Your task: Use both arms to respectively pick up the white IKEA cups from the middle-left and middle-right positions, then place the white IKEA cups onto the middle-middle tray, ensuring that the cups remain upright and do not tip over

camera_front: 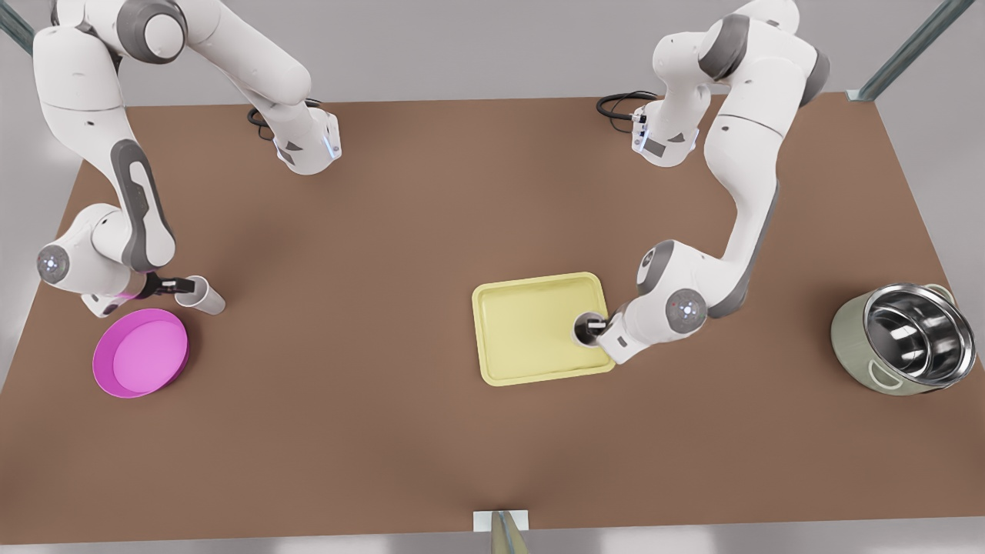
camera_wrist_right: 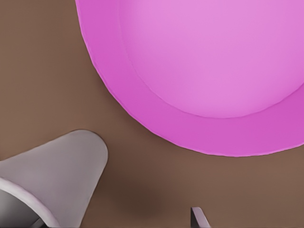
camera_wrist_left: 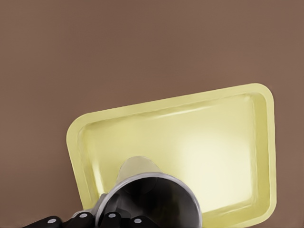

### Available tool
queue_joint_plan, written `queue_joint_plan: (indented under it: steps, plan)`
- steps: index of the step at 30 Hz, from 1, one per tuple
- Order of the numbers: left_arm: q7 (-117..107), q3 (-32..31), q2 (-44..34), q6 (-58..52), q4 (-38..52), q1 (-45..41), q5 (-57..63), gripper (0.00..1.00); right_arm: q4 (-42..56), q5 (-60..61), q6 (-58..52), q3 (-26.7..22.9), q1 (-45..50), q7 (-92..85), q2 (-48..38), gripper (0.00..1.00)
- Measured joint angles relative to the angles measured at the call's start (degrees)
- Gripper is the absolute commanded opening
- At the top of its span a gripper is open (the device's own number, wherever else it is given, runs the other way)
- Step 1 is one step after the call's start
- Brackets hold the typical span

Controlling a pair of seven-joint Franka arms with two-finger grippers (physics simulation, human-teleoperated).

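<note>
One white cup (camera_front: 589,329) is upright over the pale yellow tray (camera_front: 531,323), at the tray's edge toward the front view's right. My left gripper (camera_front: 597,327) is shut on its rim. In the left wrist view that cup (camera_wrist_left: 152,194) hangs over the tray floor (camera_wrist_left: 213,147); I cannot tell whether it touches it. The other white cup (camera_front: 203,295) stands on the table at the front view's left, beside the pink plate. My right gripper (camera_front: 183,287) is at its rim, open. One fingertip (camera_wrist_right: 198,217) stands apart from the cup's wall (camera_wrist_right: 57,175).
A round magenta-pink plate (camera_front: 141,352) lies just in front of the right gripper and its cup. A large green steel-lined pot (camera_front: 904,338) stands at the front view's far right. Bare brown table (camera_front: 346,323) stretches between the plate and the tray.
</note>
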Motion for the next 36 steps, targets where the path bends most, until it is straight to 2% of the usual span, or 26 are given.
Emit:
queue_joint_plan:
  steps: [2, 7, 8, 9, 10, 11, 15, 17, 20, 22, 27, 30, 33, 35, 36]
  plan:
    - [-2.7, 0.0, 1.0, 1.1, 0.0, -0.9, 0.2, 0.21, -0.2, 0.1, 0.3, 0.1, 0.1, -0.2, 0.0, 0.57]
    - [-8.2, 0.1, 3.9, 3.7, 0.0, -1.9, 1.2, 0.21, 0.0, 0.2, 0.5, 0.5, 0.4, -0.7, -0.1, 0.41]
    - [-9.2, 0.1, 4.1, 4.1, 0.0, -2.0, 1.4, 0.24, 0.0, 0.2, 0.5, 0.6, 0.4, -0.8, -0.2, 0.36]
    - [-10.0, 0.1, 4.2, 4.4, 0.0, -2.0, 1.5, 0.53, 0.1, 0.2, 0.4, 0.7, 0.4, -0.8, -0.3, 0.28]
    - [-10.6, 0.1, 4.2, 4.7, 0.0, -2.0, 1.2, 0.63, 0.2, 0.2, 0.3, 0.9, 0.4, -0.9, -0.4, 0.23]
    - [-10.8, 0.1, 4.3, 5.2, 0.0, -2.0, 0.6, 1.00, 0.2, 0.2, 0.2, 1.1, 0.4, -1.0, -0.5, 0.21]
    - [-11.5, 0.1, 4.3, 6.6, 0.0, -2.0, -0.9, 1.00, 0.9, 1.6, -1.1, 4.7, 0.3, -1.3, -1.4, 0.21]
    - [-12.3, 0.1, 4.3, 6.8, 0.1, -2.1, -0.5, 1.00, 1.8, 3.2, -2.5, 8.6, 0.4, -1.4, -2.0, 0.21]
    - [-14.1, 0.1, 4.3, 6.9, 0.1, -2.2, 0.6, 1.00, 3.8, 5.1, -4.7, 17.4, 0.6, -1.4, -2.5, 0.21]
    - [-15.2, 0.1, 4.3, 6.9, 0.1, -2.3, 1.2, 1.00, 7.0, 5.8, -5.7, 20.6, 5.0, -1.2, -1.8, 0.21]
    - [-18.1, 0.1, 1.2, 4.8, 2.0, -1.6, 1.6, 1.00, 15.5, 6.4, -6.7, 21.6, 20.5, 2.8, 4.0, 0.21]
    - [-19.5, 0.1, -0.1, -7.3, 17.6, 2.1, 2.5, 1.00, 22.1, 6.4, -6.3, 21.6, 28.5, 7.5, 9.0, 0.21]
    - [-20.4, 0.3, -3.6, -20.0, 26.2, 7.3, 7.1, 1.00, 29.5, 6.2, -5.8, 21.6, 34.9, 13.6, 13.6, 0.21]
    - [-18.4, 6.1, -14.5, -24.3, 16.4, 7.7, 8.0, 1.00, 34.8, 6.1, -5.6, 21.6, 39.3, 18.0, 17.0, 0.21]
    - [-17.2, 7.9, -17.1, -26.4, 14.7, 7.8, 7.9, 1.00, 37.3, 6.0, -5.5, 21.5, 41.1, 20.2, 18.8, 0.21]
